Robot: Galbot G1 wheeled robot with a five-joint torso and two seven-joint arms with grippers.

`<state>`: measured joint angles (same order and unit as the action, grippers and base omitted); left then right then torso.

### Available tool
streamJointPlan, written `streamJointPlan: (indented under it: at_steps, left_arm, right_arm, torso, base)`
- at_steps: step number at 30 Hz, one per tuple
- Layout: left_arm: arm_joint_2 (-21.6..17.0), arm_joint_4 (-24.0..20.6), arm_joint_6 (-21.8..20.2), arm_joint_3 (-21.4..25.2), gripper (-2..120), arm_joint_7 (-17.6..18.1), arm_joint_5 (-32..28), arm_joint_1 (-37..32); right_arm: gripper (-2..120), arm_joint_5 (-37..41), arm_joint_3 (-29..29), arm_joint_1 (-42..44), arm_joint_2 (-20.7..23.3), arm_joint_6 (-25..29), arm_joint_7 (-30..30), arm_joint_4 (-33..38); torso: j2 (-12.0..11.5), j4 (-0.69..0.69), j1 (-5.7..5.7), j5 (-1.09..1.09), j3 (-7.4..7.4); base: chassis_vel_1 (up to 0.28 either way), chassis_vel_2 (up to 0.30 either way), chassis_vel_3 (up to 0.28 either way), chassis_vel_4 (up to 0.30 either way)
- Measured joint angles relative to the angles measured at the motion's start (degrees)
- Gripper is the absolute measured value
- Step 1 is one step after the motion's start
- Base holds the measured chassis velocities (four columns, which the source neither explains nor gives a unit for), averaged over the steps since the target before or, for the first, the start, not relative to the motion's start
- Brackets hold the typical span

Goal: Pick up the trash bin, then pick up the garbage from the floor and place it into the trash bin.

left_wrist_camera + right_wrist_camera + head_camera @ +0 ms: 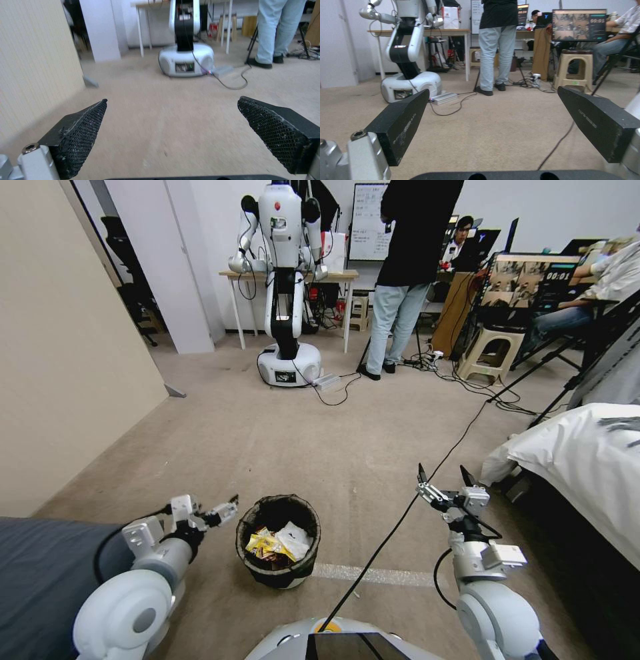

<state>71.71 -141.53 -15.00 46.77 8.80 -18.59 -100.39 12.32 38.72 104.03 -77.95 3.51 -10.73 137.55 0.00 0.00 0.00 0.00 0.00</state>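
Bin (278,541) upright on carpet between both arms, garbage (279,544) inside, seemingly yellow wrappers and white tissue, left gripper (227,508) just beside its rim, fingers apart, empty, right gripper (443,478) extended forward, well apart from bin, fingers spread, empty.

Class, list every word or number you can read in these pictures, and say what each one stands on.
"00:01" on the monitor by the seated person.
"00:34" on a farther screen, as far as it reads.
Whiteboard writing: too small to read.
Printing on a finger of the right claw: too small.
Wrappers in the trash bin: no print legible.
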Motion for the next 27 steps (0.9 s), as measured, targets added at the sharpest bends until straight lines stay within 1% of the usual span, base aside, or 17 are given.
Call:
streamJointPlan:
  at_steps: [1,2,3,4,5,6,7,10,14,18,27]
  left_arm:
    - [1.21,0.33,2.44,-0.16,100,-0.94,3.87,-1.07]
    - [1.21,0.33,2.44,-0.16,100,-0.94,3.87,-1.07]
    - [1.86,0.47,3.73,-0.21,100,-1.46,5.44,-1.57]
    - [3.24,0.71,5.35,-0.31,100,-2.50,8.01,-2.48]
    - [5.81,0.84,7.52,-0.62,100,-3.85,11.07,-4.25]
    - [7.97,0.86,9.09,-0.96,100,-4.77,12.57,-5.73]
    - [7.97,0.86,9.09,-0.96,100,-4.77,12.57,-5.73]
    - [11.69,1.34,13.28,-1.44,100,-6.15,15.70,-8.41]
    - [12.63,1.47,14.69,-2.14,100,-6.25,16.58,-9.40]
    - [12.46,1.45,14.88,-2.97,100,-5.65,17.03,-9.89]
    - [12.79,2.08,15.47,-4.50,100,-4.99,17.11,-11.13]
  right_arm:
    - [100,-0.61,0.35,1.05,-0.53,0.65,0.02,0.51]
    - [100,-0.61,0.35,1.05,-0.53,0.65,0.02,0.51]
    - [100,-0.88,0.48,1.48,-0.70,0.99,0.02,0.73]
    - [100,-1.46,0.67,2.40,-1.06,1.76,-0.04,1.15]
    - [100,-2.49,0.73,3.71,-1.45,3.09,-0.42,1.64]
    - [100,-3.64,0.56,5.11,-1.58,4.44,-1.15,1.99]
    - [100,-3.64,0.56,5.11,-1.58,4.44,-1.15,1.99]
    - [100,-5.92,-0.61,7.79,-1.95,6.56,-3.03,2.28]
    - [100,-8.02,-1.08,9.55,-3.03,8.39,-3.27,1.77]
    - [100,-9.74,-1.13,10.44,-3.96,10.05,-3.15,0.83]
    - [100,-11.51,-1.99,11.72,-5.60,11.67,-2.43,-0.05]
  torso:
    - [0.00,-0.01,0.00,0.00,0.00]
    - [0.00,-0.01,0.00,0.00,0.00]
    - [0.00,-0.02,0.00,0.00,0.00]
    - [0.00,0.00,0.00,-0.01,0.00]
    - [0.00,-0.01,0.00,0.00,0.00]
    - [0.00,0.01,0.00,0.00,0.00]
    - [0.00,0.01,0.00,0.00,0.00]
    - [0.00,0.01,0.00,0.00,0.00]
    - [0.00,-0.01,0.00,0.00,0.00]
    - [0.00,-0.01,0.00,0.00,0.00]
    - [0.00,0.00,0.00,0.00,0.00]
  base:
    - [0.000,0.000,0.000,0.000]
    - [0.000,0.000,0.000,0.000]
    - [0.000,0.000,0.000,0.000]
    - [0.000,0.000,0.000,0.000]
    - [0.000,0.000,0.000,0.000]
    - [0.000,0.000,0.000,0.000]
    - [0.000,0.000,0.000,0.000]
    - [0.000,0.000,0.000,0.000]
    - [0.000,0.000,0.000,0.000]
    - [0.000,0.000,0.000,0.000]
    - [0.000,0.000,0.000,0.000]
